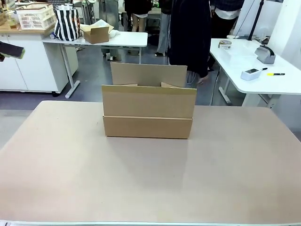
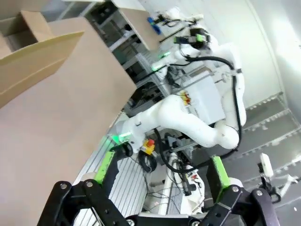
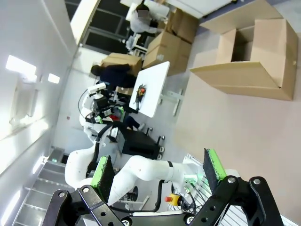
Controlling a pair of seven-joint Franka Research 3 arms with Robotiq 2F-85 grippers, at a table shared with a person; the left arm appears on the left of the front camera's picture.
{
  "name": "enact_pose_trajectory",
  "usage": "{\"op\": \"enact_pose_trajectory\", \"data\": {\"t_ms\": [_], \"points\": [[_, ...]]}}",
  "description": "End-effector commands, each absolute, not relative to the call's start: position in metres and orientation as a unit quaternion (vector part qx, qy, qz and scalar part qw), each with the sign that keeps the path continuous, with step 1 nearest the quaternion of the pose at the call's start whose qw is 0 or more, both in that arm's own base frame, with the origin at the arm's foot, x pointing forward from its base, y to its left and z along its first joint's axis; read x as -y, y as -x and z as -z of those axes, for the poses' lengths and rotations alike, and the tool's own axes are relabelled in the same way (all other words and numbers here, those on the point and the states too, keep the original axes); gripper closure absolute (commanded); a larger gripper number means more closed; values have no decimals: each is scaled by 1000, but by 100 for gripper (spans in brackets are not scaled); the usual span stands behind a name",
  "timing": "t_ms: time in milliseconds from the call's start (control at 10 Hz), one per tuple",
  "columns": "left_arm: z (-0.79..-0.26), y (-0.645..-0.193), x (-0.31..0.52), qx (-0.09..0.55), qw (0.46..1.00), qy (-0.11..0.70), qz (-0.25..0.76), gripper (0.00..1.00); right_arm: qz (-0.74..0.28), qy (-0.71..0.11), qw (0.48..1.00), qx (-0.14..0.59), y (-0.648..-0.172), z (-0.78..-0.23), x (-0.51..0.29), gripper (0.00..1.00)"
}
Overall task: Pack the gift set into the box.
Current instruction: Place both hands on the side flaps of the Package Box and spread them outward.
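The box (image 1: 148,112) is sitting flaps-up on the table (image 1: 150,183), ready for loading, while the left gripper (image 2: 161,165) and right gripper (image 3: 159,167) are hovering spread and empty.

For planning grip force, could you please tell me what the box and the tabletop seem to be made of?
The box looks like plain brown cardboard, matte, judging by its folded flaps and crease line. The tabletop is smooth, low-sheen beige with no visible grain; possibly laminate.
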State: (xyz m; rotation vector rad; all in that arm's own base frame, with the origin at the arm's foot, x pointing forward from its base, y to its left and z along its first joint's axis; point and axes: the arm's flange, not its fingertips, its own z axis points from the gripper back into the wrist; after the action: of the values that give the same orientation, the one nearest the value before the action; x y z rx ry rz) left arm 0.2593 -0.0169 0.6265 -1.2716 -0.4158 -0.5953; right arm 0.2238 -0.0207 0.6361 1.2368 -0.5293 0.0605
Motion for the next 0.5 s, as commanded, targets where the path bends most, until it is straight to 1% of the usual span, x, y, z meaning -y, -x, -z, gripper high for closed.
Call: {"op": "enact_pose_trajectory", "data": {"t_ms": [0, 100, 300, 400], "points": [[-653, -297, 56, 163, 822, 506, 206, 0, -41, -577, 775, 253, -228, -640, 19, 0], [-652, -323, 89, 143, 856, 457, 193, 0, -41, -577, 775, 253, -228, -640, 19, 0], [-643, -372, 142, 130, 925, 320, 161, 0, -41, -577, 775, 253, -228, -640, 19, 0], [-642, -396, 169, 141, 950, 240, 145, 0, -41, -577, 775, 253, -228, -640, 19, 0]]}}
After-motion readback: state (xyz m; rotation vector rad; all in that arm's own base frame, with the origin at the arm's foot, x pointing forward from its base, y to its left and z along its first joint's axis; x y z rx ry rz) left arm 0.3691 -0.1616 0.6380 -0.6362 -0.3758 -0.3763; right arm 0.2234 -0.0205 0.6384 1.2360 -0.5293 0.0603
